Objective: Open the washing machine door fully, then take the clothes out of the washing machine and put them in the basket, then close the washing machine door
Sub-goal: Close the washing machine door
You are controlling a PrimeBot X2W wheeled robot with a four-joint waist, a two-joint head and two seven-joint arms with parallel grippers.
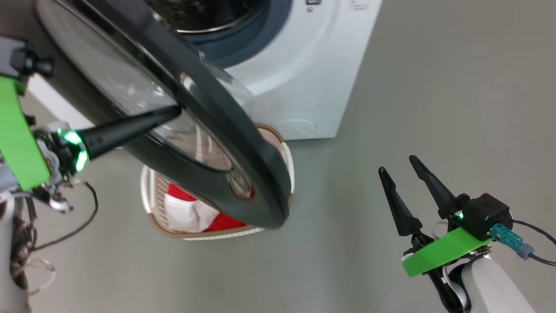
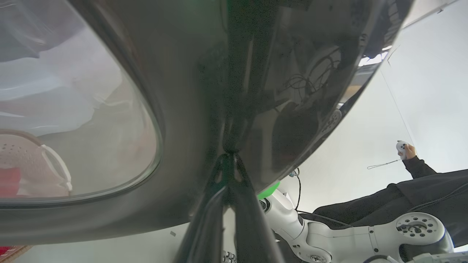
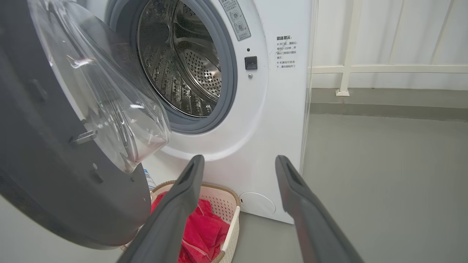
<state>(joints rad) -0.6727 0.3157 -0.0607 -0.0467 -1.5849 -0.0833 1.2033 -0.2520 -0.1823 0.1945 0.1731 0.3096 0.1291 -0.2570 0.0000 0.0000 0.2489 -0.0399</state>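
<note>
- Two left fingers (image 1: pixel 130 126) pressed together, tips on the door (image 1: pixel 260 174).
- We hold our right fingers (image 1: pixel 398 204) apart, empty.
- Clothes (image 1: pixel 221 222) lie in the basket (image 1: pixel 145 191).

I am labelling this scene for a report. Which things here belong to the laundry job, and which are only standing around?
Belong to the job: washing machine; washing machine door, open; clothes, lying in the basket; left gripper, jaws shut, tip against the door; right gripper, jaws open, empty.

Only standing around: a person's hand with a small white controller; white railing; grey floor.
</note>
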